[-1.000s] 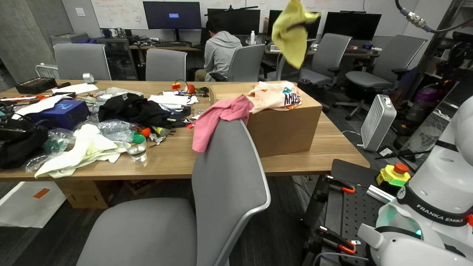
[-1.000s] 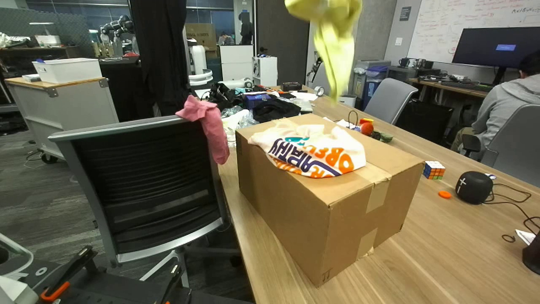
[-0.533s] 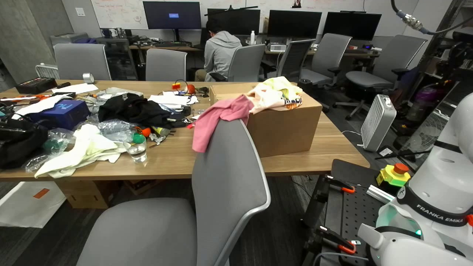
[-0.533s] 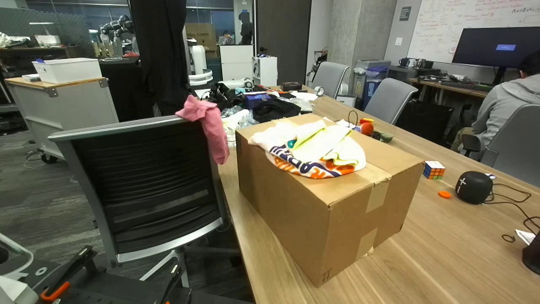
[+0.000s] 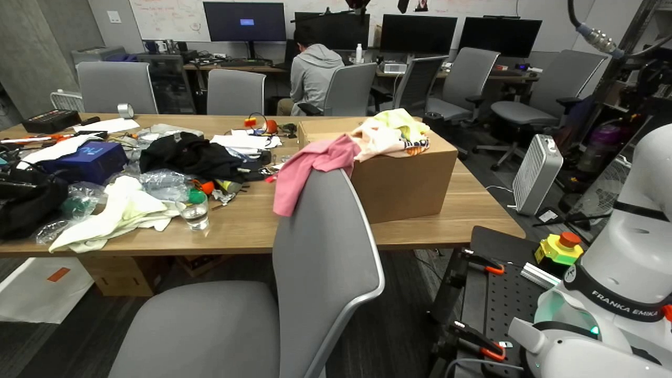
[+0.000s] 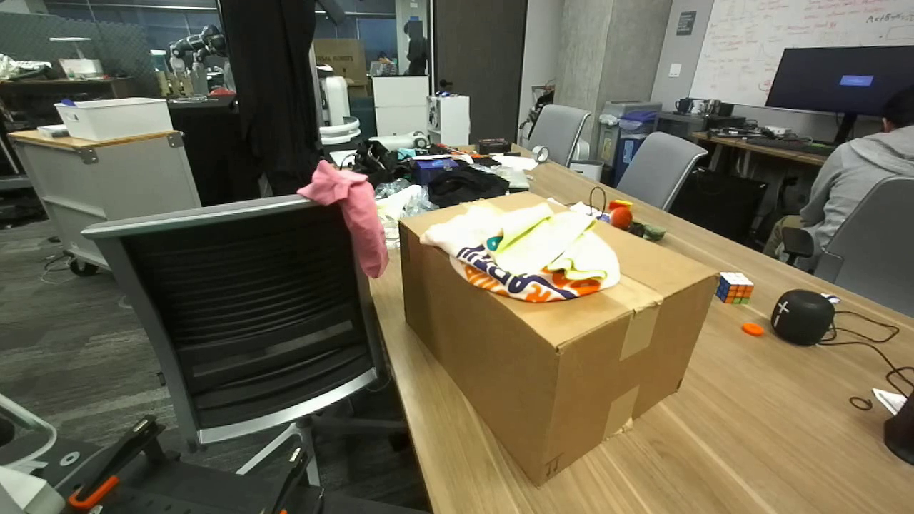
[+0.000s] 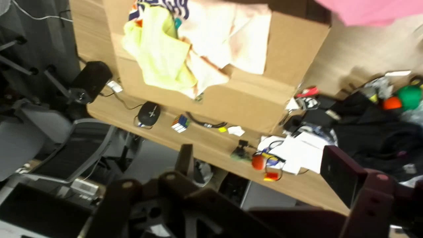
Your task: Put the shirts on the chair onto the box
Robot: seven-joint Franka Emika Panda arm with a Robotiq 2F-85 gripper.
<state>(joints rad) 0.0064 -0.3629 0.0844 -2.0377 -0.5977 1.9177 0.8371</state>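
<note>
A pink shirt (image 5: 310,168) hangs over the top corner of the grey chair's backrest (image 6: 250,300); its edge also shows in the wrist view (image 7: 373,11). On top of the cardboard box (image 6: 478,343) lies a pale printed shirt (image 7: 211,29), partly covered by a crumpled yellow shirt (image 6: 546,239). Above the tabletop, my gripper (image 7: 261,165) stands wide open with nothing between its fingers. Only dark fingertips (image 5: 358,4) of it show at the top edge of an exterior view. Neither shirt on the box touches it.
Black clothing (image 5: 186,155), a pale cloth (image 5: 123,210), a glass of water (image 5: 195,214) and other clutter cover one end of the table. Beside the box are a puzzle cube (image 6: 735,287) and a black speaker (image 6: 802,316). A person (image 5: 315,73) sits behind the table.
The yellow shirt, hanging in the air above the box a second ago, has dropped onto the printed shirt. My gripper has opened, and its fingertips now show at an exterior view's top edge.
</note>
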